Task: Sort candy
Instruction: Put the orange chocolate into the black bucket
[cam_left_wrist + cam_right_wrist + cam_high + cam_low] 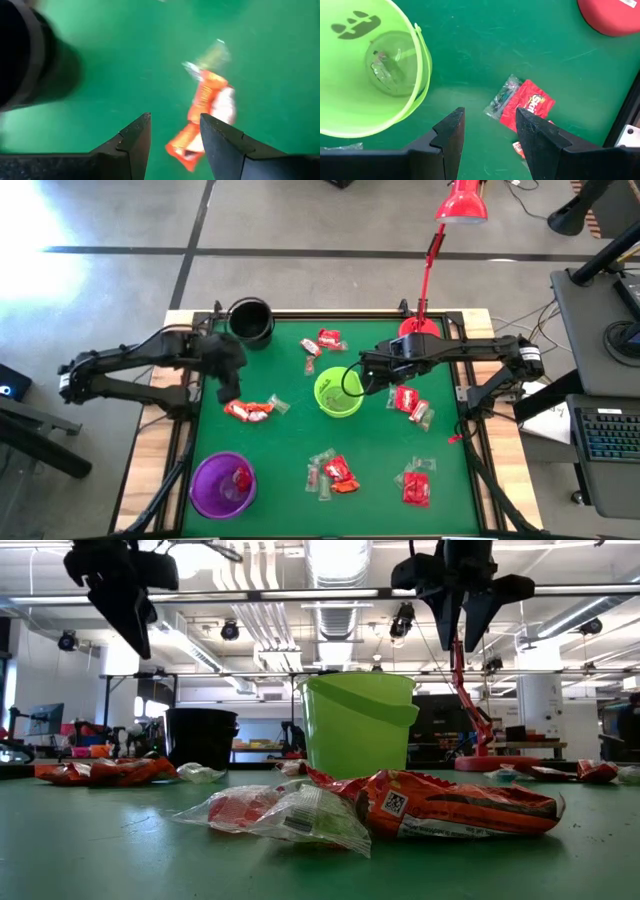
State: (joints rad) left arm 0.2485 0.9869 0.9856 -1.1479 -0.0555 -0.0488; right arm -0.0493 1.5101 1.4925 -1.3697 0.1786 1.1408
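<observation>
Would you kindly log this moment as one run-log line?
left gripper: open, empty, above orange candy | right gripper: open, empty, beside green cup | purple cup: holds red candy

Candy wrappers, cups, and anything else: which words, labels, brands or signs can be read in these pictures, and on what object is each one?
No text can be read with certainty.
Red wrapper beside the green cup: white brand lettering, too blurred to read.
Red-orange wrapper in the low view: a square printed code, no readable words.
Green cup: a dark pumpkin-face sign, not text.
</observation>
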